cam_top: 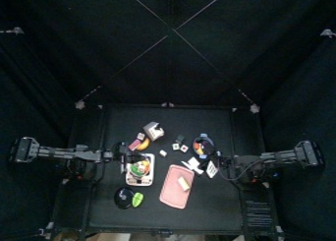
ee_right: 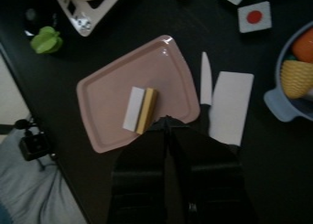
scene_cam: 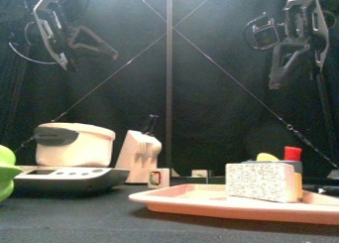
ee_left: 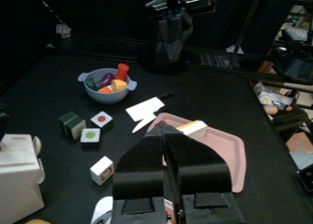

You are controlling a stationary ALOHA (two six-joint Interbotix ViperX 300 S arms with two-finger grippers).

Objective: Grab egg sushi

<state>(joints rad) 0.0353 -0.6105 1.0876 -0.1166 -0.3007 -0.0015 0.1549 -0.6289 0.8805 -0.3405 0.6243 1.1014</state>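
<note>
- Centrally, a smooth pink board point(ee_right: 128, 104) with a raised rim and rounded corners lies flat on the matte black table point(cam_top: 217, 210).
- On the board rests the egg sushi point(ee_right: 139, 110), a small oblong block, pale white with a yellow layer along one long side; from the front point(scene_cam: 264, 182) its surface looks grainy.
- Bare pink board surrounds the block on all sides.
- Just beside the board lies a white-bladed toy cleaver point(ee_right: 230, 107).
- A pale blue bowl point(ee_left: 106, 80) holds colourful pieces, well apart from the board.
- Left gripper point(ee_left: 166, 141) hangs above the table, jaws slightly parted, holding nothing.
- Right gripper point(ee_right: 169, 127) hovers above the board's edge, jaws nearly pressed together, empty.
</note>
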